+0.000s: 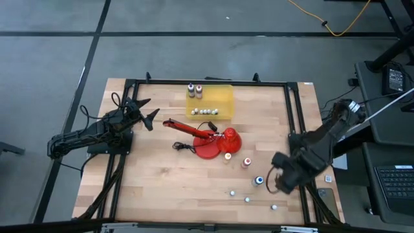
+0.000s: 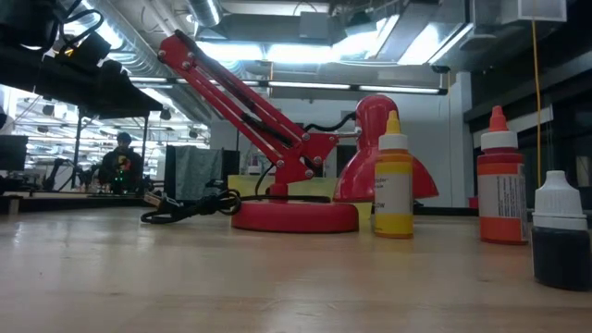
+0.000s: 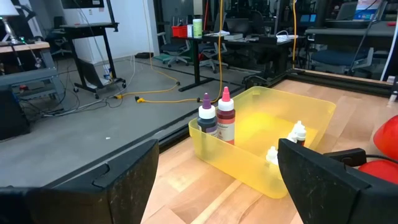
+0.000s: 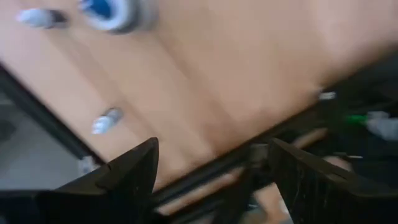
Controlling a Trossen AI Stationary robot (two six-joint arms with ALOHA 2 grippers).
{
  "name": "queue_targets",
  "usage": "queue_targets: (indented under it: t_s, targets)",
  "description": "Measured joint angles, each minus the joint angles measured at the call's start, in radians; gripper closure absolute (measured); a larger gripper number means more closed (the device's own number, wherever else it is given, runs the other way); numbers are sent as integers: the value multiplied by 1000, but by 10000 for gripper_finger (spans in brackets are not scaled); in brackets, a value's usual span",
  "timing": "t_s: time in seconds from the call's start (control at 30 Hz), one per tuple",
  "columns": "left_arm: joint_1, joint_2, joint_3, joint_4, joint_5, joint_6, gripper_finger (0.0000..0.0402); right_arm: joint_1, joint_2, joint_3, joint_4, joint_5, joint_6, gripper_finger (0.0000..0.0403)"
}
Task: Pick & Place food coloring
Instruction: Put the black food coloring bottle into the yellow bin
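A yellow bottle (image 1: 228, 156), an orange-red bottle (image 1: 246, 162) and a blue bottle (image 1: 259, 181) stand upright on the table, right of centre. Two of them also show in the low view: yellow (image 2: 393, 190), orange-red (image 2: 500, 185). A purple bottle (image 3: 207, 115) and a dark red bottle (image 3: 225, 117) stand in the yellow bin (image 1: 220, 97). Several small pale-tipped bottles (image 1: 206, 112) lie in it. My right gripper (image 1: 279, 175) is open and empty, just right of the blue bottle (image 4: 112, 7). My left gripper (image 1: 147, 114) is open and empty, left of the bin (image 3: 249, 168).
A red desk lamp (image 1: 208, 137) with a black cord (image 1: 184, 147) lies at the table's centre, between the bin and the standing bottles. Three small pale things (image 1: 247, 199) lie near the table's near right corner. A black frame (image 1: 294, 110) runs along the table's edges.
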Motion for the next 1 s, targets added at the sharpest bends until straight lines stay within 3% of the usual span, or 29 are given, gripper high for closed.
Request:
queue_targets:
  t_s: [0.4,0.67,1.0]
  targets:
    - [0,0,0,0,0,0,83,233,222,0,314,29,285,102]
    - [0,0,0,0,0,0,83,262,379,0,492,39,317,102]
    - [0,0,0,0,0,0,83,262,482,0,541,81,308,102]
